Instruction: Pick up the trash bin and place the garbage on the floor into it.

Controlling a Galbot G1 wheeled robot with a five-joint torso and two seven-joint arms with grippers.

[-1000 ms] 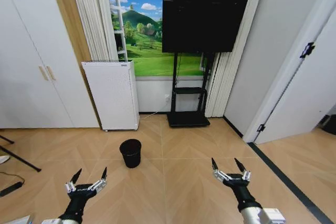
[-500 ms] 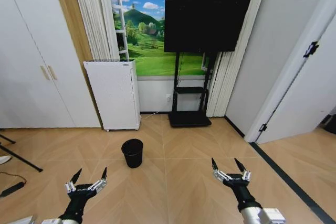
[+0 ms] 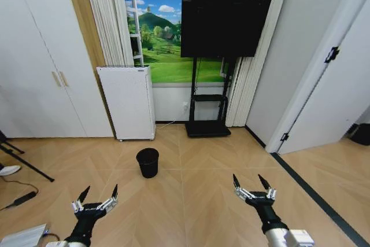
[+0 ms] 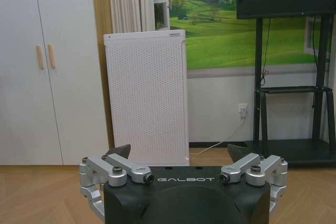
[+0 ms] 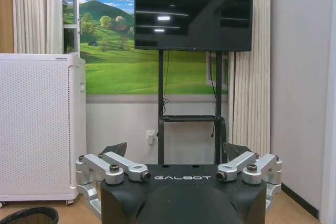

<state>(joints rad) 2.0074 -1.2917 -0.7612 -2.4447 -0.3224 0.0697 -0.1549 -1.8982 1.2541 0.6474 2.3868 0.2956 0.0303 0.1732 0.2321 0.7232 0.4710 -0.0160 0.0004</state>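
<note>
**Head view: bin upright on bare floor, both grippers spread and empty**

Head view, from the left edge: white cupboard doors (image 3: 34,73), then a white perforated appliance (image 3: 127,102) against the wall, a tall flat box on small feet. At about 5 o'clock from it, well apart, stands the trash bin (image 3: 147,162) — small, round, black mesh, slightly tapered toward its base, upright with an open top. It rests on the floor (image 3: 191,172), tan wood-look planks laid in a chevron, with a dark border strip at the right. Behind the bin, toward 1 o'clock, a black television (image 3: 225,25) sits on a dark metal stand.

Low in the foreground, the left gripper (image 3: 99,195) is at 7 o'clock from the bin, the right gripper (image 3: 251,182) at 4 o'clock — both with pointed dark fingers spread wide, holding nothing, well short of the bin.
</note>
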